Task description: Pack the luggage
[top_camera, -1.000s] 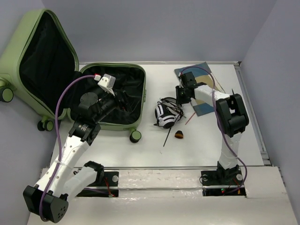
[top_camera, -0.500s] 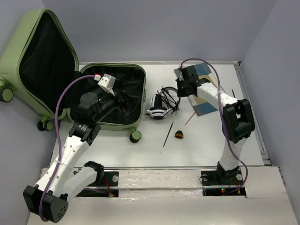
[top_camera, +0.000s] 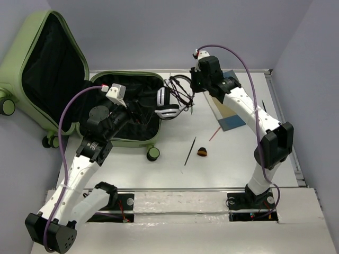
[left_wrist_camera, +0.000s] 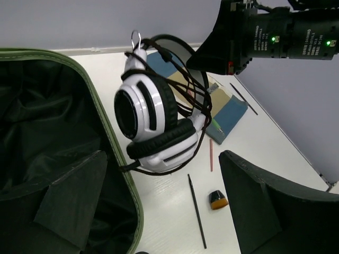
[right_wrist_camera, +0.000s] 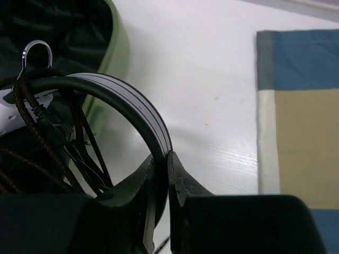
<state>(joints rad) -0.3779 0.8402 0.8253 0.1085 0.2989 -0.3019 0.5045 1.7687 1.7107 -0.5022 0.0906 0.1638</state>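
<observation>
White tabletop point(top_camera: 238, 159) bears sage-green luggage point(top_camera: 53, 69), open, black-lined.

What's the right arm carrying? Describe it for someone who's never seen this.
Find the open green luggage on the left. At its right rim, the right gripper pinches the black headband of the headphones. Nothing else here has white ear cups and a tangled cable.

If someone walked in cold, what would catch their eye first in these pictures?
The open green luggage at far left, lid propped up. White headphones dangle by their headband from the right gripper, over the case's right rim. The left gripper hovers open over the case.
</observation>
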